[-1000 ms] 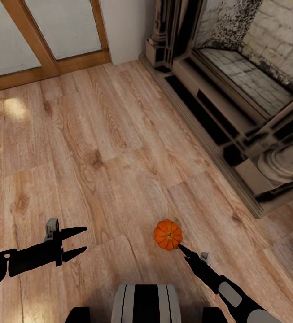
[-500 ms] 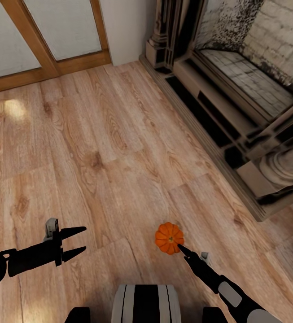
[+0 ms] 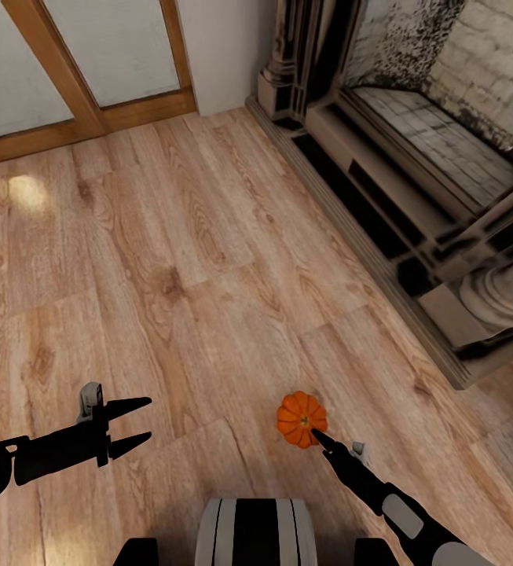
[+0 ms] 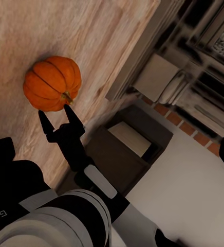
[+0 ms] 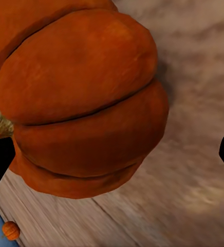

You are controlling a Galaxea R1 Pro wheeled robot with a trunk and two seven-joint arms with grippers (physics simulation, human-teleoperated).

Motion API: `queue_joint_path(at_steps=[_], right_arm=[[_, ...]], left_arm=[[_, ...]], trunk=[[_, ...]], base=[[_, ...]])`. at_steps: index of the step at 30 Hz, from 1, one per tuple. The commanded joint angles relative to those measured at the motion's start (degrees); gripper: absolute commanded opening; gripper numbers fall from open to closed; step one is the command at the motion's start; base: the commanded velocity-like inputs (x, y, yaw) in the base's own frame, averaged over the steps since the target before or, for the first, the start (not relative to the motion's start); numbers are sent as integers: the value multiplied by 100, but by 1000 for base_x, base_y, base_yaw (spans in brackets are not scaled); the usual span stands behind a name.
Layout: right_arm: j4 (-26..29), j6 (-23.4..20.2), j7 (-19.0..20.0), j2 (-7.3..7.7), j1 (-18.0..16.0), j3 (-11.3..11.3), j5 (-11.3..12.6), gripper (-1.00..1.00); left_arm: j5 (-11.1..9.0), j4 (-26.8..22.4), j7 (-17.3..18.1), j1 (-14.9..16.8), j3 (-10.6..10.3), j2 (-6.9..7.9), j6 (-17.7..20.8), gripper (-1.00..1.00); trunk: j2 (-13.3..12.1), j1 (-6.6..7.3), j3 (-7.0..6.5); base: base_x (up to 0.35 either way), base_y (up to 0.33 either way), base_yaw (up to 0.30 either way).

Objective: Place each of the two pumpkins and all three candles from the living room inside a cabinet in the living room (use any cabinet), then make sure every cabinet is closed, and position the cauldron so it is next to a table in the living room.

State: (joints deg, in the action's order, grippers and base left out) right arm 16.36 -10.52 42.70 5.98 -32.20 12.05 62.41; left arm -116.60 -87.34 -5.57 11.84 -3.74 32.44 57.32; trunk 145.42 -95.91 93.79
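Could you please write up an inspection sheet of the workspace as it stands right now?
Surface: bare wood-plank floor.
Job's things: one pumpkin on the floor; a second small pumpkin far off in the right wrist view.
Clutter: nothing seen.
Grippers: right gripper open, fingertips at the pumpkin, not closed on it; left gripper open, empty, hovering apart.
Cables: nothing seen.
Surroundings: stone fireplace, wood-framed door.
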Motion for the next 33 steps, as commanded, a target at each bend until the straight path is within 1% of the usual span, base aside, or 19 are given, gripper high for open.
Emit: queue_joint_path(at_steps=[1,11,33], right_arm=[[0,-47,11,2,-3,21,60,100],[-10,-47,2,0,-2,21,60,100],[-40,-47,-88,-24,-4,17,76,100]], left_arm=[[-62,-3,-58,3,-4,3,7,100],[-55,-5,-58,3,-34,-1,7,100],[-55,-3,-58,3,-46,-1,7,100]], trunk=[[1,1,3],[1,1,3],[1,1,3]], base=[[7,9,0],[61,11,0],[24,9,0]])
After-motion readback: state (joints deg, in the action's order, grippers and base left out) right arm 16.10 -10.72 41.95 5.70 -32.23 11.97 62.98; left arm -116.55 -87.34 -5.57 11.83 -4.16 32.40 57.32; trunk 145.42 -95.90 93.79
